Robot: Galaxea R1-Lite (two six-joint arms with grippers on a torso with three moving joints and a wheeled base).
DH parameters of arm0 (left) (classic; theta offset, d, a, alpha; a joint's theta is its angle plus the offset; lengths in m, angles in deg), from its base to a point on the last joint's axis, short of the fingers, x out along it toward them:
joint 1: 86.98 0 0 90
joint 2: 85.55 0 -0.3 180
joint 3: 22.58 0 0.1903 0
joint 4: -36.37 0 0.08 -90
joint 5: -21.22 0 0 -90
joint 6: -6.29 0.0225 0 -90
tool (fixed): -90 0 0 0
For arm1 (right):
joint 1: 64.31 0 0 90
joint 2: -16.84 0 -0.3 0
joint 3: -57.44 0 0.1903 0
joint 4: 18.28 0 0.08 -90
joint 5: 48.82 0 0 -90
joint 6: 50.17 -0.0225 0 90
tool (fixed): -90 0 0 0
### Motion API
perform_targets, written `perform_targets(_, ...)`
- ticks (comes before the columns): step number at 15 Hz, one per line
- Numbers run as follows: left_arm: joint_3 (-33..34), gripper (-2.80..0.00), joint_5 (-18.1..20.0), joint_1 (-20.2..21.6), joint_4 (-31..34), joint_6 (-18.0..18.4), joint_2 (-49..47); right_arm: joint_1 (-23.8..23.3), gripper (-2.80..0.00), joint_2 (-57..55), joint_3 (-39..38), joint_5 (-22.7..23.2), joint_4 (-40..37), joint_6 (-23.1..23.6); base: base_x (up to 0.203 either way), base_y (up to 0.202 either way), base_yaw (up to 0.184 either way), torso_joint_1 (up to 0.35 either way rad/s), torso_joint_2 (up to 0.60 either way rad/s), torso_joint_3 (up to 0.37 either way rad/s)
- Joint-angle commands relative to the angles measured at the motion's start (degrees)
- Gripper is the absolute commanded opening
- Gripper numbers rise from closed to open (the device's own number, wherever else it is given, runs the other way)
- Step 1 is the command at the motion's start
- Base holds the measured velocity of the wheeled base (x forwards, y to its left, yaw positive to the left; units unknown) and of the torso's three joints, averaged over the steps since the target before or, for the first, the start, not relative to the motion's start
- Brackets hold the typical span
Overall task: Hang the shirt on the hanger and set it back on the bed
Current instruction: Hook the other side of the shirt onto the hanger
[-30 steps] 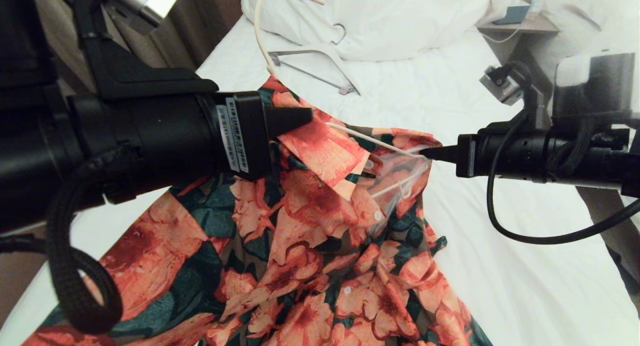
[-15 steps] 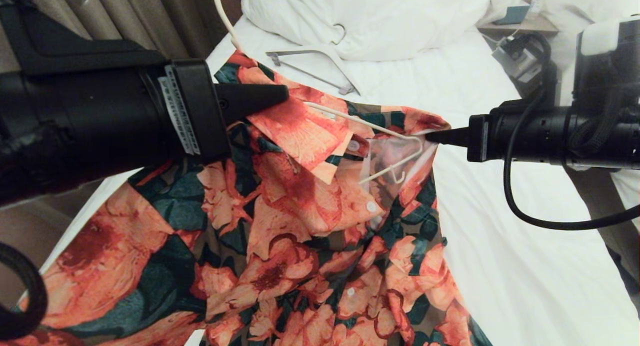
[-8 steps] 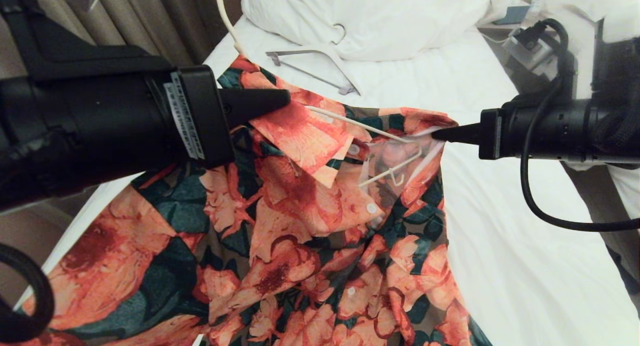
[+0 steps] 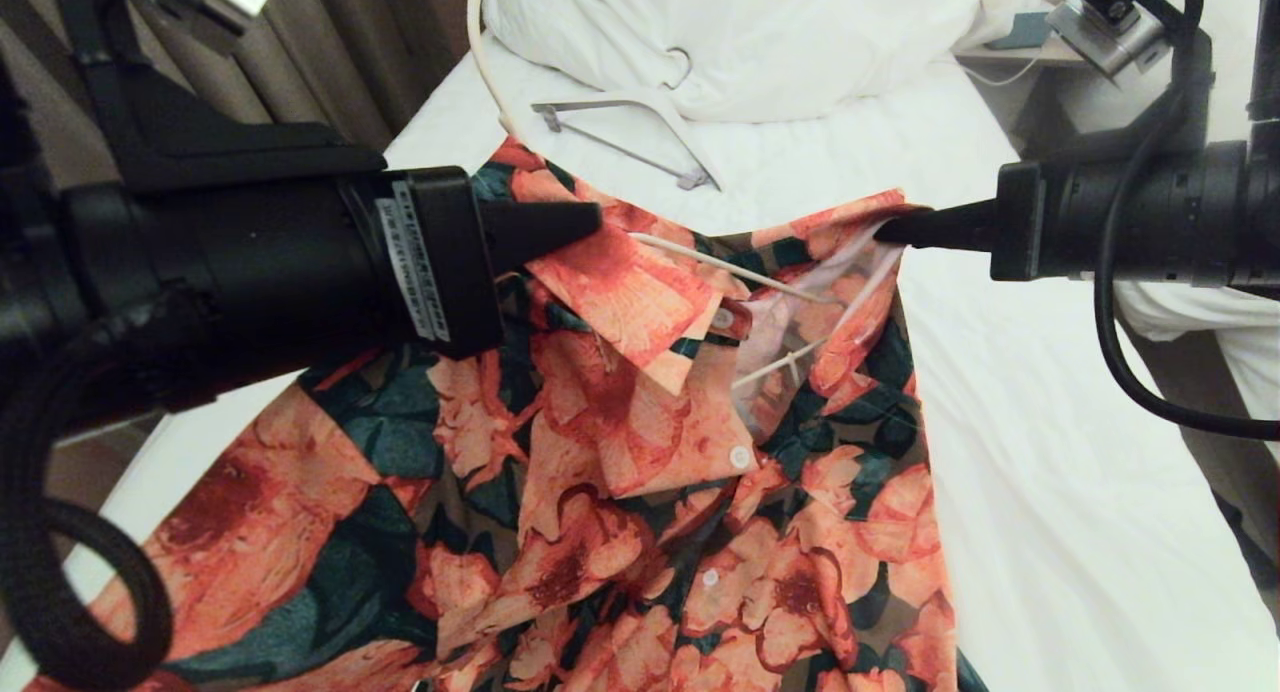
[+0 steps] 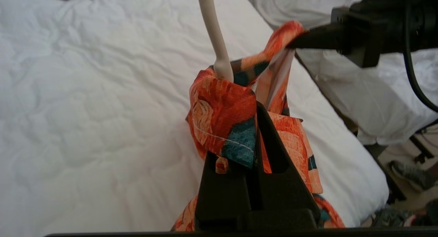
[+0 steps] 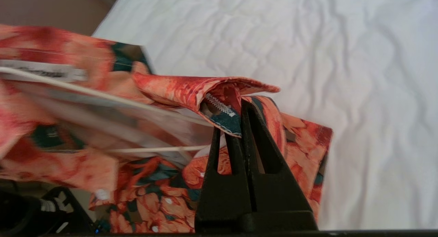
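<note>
The left gripper (image 4: 590,222) is pinched onto the collar side of the shirt (image 4: 600,492), and the right gripper (image 4: 885,230) is clamped on the opposite side of the collar, so the garment is held stretched above the bed (image 4: 1050,532). The hanger (image 4: 740,272) is seen threaded inside the neck opening, its hook rising near the pillow (image 4: 800,32).

Soft, even indoor light with a warm tone. The white bed (image 4: 1050,532) is bright, nearly without detail. The shirt (image 6: 51,76) is blurred in the right wrist view.
</note>
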Motion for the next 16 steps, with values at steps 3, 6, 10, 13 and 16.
perform_targets(3, 3.3, -2.80, -0.1, -0.1, -12.8, -0.1, -2.6, 3.3, -2.80, -0.2, 1.5, 0.0, -0.8, 0.0, 0.000, 0.000, 0.000, 0.000, 0.00, 0.000)
perform_targets(6, 5.2, -2.80, 0.0, -0.1, -19.5, 0.0, -4.0, 4.4, -2.80, -0.8, 3.8, 0.0, -0.9, 0.0, 0.000, 0.000, 0.000, 0.000, 0.00, 0.000)
perform_targets(10, 6.0, -2.80, 0.0, -1.9, -21.9, -1.4, -4.5, 7.5, -2.80, -1.0, 8.6, -0.1, -2.2, 0.0, 0.000, 0.000, 0.000, 0.000, 0.00, 0.000)
perform_targets(13, 7.3, -2.80, 0.0, -2.2, -28.3, -1.5, -5.5, 9.8, -2.80, -1.0, 10.5, -0.1, -2.4, 0.0, 0.000, 0.000, 0.000, 0.000, 0.00, 0.000)
perform_targets(16, 8.7, -2.80, 0.0, -2.9, -33.5, -1.5, -5.9, 12.1, -2.80, -1.0, 11.6, -0.7, -2.2, 0.4, 0.000, 0.000, 0.000, 0.000, 0.00, 0.000)
